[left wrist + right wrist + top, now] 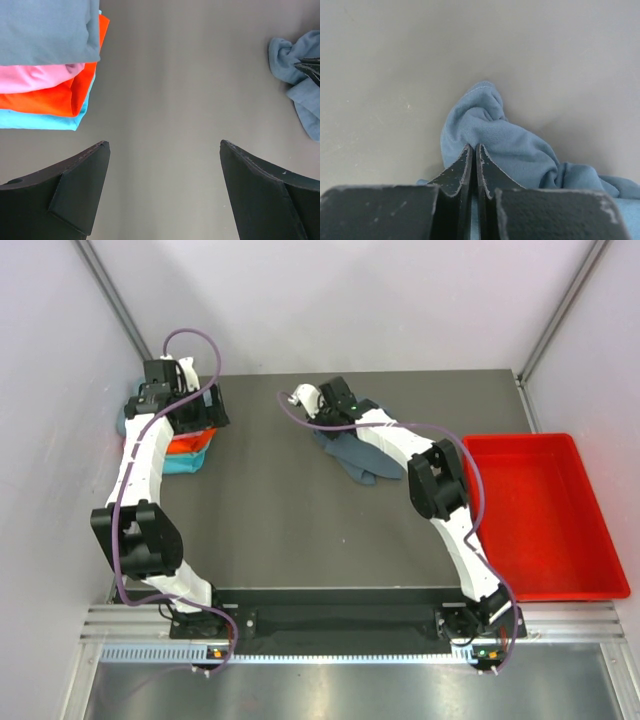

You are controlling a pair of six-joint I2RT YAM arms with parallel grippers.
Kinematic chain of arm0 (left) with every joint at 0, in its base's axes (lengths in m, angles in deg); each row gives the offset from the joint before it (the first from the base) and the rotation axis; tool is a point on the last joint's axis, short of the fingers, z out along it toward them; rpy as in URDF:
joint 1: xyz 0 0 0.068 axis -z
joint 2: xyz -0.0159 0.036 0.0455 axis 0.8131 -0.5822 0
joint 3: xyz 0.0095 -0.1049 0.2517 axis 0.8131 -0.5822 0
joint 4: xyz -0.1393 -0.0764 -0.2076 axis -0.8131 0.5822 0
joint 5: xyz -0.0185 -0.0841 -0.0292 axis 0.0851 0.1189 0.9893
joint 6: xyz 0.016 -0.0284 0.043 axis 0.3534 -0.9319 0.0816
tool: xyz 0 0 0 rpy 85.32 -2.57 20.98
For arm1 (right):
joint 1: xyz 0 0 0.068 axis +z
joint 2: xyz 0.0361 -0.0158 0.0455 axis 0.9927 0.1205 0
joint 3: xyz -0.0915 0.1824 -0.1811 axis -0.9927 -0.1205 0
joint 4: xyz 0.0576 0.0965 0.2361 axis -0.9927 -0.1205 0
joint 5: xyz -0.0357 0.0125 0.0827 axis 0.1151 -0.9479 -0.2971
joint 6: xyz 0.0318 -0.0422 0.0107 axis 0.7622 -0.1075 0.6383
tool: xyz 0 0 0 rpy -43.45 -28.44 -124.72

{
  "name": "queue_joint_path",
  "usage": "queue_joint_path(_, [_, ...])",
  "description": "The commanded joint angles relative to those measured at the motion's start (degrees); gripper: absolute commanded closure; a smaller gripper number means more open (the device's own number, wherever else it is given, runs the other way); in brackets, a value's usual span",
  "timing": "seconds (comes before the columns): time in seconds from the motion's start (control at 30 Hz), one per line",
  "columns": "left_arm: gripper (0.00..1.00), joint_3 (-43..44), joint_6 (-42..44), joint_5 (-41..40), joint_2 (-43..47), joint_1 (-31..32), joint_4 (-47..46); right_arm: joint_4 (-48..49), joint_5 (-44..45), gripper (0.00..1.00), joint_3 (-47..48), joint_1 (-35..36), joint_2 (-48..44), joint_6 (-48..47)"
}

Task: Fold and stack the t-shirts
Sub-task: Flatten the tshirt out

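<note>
The right tool pinches the crumpled blue-grey t-shirt, far middle of the desk; the left tool gapes wide by the folded stack, far left. A slow, high lift should let it hang flat.

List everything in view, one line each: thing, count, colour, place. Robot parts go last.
folded t-shirts: four; grey-blue on top, then pink, orange, turquoise; stacked at the table's far left corner
crumpled t-shirt: one; slate blue; far middle of the table, pinched by the right claw
tray: one; red; at the table's right side
table: one; dark grey; under everything
left arm, right arm: one each; white and black; bases at the near edge
left claw: one; black; open, by the stack
right claw: one; black; shut on the crumpled t-shirt
</note>
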Motion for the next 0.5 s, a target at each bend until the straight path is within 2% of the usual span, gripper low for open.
queue_joint_path(0.0, [0.05,-0.3,-1.0,1.2,2.8,-0.7,-1.9,1.7,-0.4,1.00,4.4,0.0,-7.6,0.8])
queue_joint_path(0.23, [0.05,-1.0,-1.8,1.2,1.8,-1.3,-2.7,5.3,-4.0,1.00,9.0,1.8,-16.8,1.3])
queue_joint_path(0.47, [0.05,-0.1,-2.2,1.7,0.3,-1.3,-3.1,10.6,-8.6,1.00,17.1,1.8,-24.1,10.5])
